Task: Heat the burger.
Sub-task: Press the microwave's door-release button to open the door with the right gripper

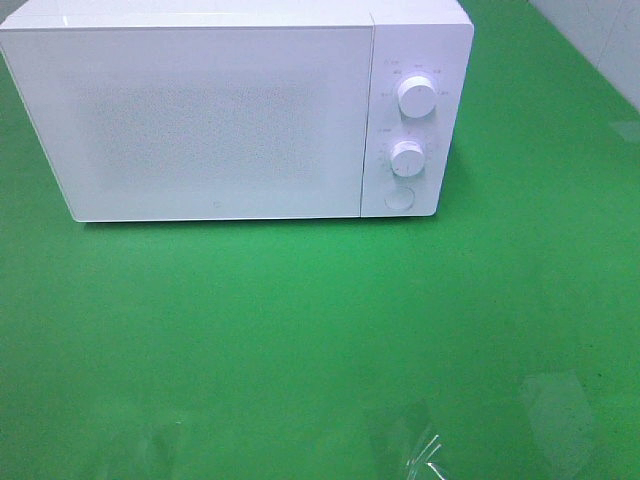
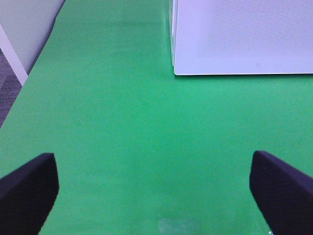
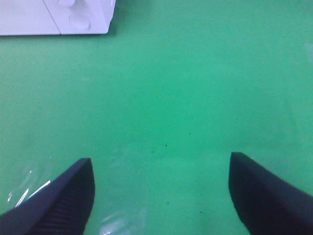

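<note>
The burger is seen in no view, so its place cannot be told. The white microwave [image 1: 215, 120], far left on the green tabletop [image 1: 300, 330], is shut and cut off at the top. A clear film [image 1: 425, 455] near the front edge is hard to make out. The left gripper [image 2: 152, 156] is held wide open and the right gripper part open, both empty.

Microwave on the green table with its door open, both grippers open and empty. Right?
Not quite. In the exterior high view the microwave has its door shut, flush with the front, not open. The rest holds: it stands on the green table, and the left gripper and right gripper are both open and empty.
</note>
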Controlling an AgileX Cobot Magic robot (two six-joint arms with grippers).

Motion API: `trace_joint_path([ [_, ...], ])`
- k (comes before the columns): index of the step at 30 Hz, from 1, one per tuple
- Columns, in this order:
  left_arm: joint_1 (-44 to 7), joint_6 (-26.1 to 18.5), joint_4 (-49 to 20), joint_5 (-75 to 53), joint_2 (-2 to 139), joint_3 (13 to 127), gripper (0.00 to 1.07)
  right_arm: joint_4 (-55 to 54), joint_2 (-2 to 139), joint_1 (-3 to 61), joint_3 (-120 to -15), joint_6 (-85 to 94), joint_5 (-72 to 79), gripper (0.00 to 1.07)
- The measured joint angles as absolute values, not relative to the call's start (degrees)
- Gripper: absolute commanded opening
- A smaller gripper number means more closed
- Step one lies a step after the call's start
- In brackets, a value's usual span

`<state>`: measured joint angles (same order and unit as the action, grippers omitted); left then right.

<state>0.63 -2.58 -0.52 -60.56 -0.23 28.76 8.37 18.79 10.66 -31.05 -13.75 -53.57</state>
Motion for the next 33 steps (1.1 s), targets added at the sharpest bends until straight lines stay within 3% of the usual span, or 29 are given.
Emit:
trace_joint_path([
  [7, 0.63, -2.58, -0.52, -60.56, -0.23, 28.76, 0.99, 8.19, 9.91, 5.90, -30.42, -10.89, -55.75, 0.74],
  [16, 0.63, -2.58, -0.52, -60.56, -0.23, 28.76, 0.99, 7.91, 0.40, 5.84, -29.22, -9.57, -57.41, 0.74],
  [33, 0.63, -2.58, -0.52, -60.56, -0.23, 28.76, 0.99, 7.91, -0.23, 5.84, -29.22, -9.51, -57.41, 0.73],
])
